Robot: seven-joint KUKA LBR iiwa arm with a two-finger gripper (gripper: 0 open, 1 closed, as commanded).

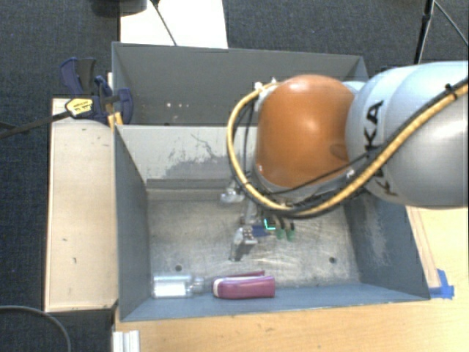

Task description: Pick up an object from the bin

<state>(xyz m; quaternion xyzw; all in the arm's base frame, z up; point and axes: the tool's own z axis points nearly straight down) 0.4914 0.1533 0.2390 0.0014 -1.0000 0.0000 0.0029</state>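
Observation:
My gripper (pixel 240 245) reaches down under the orange cover toward the middle of the bin floor, its metal fingertips just above the grey bottom. Nothing shows between them. A maroon, rounded oblong case (pixel 245 287) lies along the bin's near wall, a little below and in front of the gripper. Left of it lies a small clear plastic bottle (pixel 174 285) on its side, against the same wall.
The arm and its orange cover, with looped yellow cable, hang over the bin's right half and hide the floor beneath. The left part of the floor is bare grey metal with scuff marks.

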